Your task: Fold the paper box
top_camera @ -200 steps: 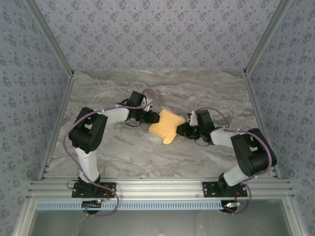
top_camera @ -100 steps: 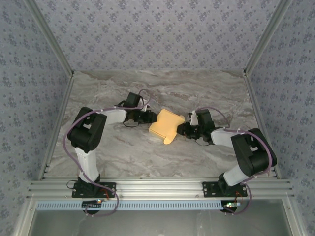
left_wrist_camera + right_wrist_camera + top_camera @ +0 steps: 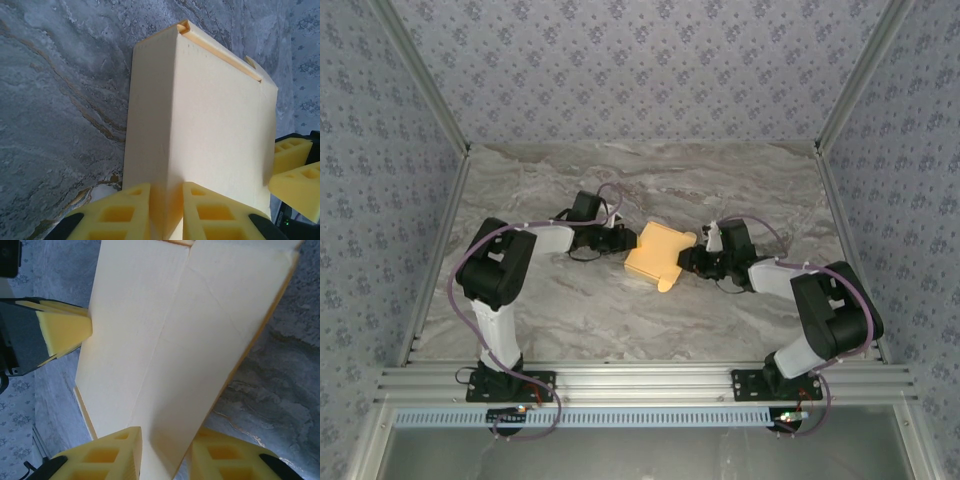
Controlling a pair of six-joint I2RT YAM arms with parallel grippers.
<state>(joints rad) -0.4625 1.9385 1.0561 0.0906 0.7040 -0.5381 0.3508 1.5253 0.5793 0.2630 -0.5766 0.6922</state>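
The paper box [image 3: 658, 255] is a yellow-orange, partly folded cardboard shape lying mid-table between the two arms. My left gripper [image 3: 626, 240] is at its left side. In the left wrist view that gripper [image 3: 166, 216] is shut on a folded corner of the box [image 3: 210, 115], both pads pressed against the cardboard. My right gripper [image 3: 686, 262] is at the box's right side. In the right wrist view it [image 3: 165, 460] straddles the box's [image 3: 170, 340] near edge: one finger [image 3: 107, 455] touches the panel, and a sliver of table shows before the other finger [image 3: 227, 455].
The marble table [image 3: 650, 180] has free room behind and in front of the box. Aluminium frame rails [image 3: 650, 382] run along the near edge, and patterned walls close the sides and back. Each wrist view shows the opposite gripper's yellow fingers [image 3: 295, 175] at the box's far edge.
My left gripper has closed on the box's left corner and shifted slightly to the left. The right jaws have loosened a little. The box has nudged slightly up and right.
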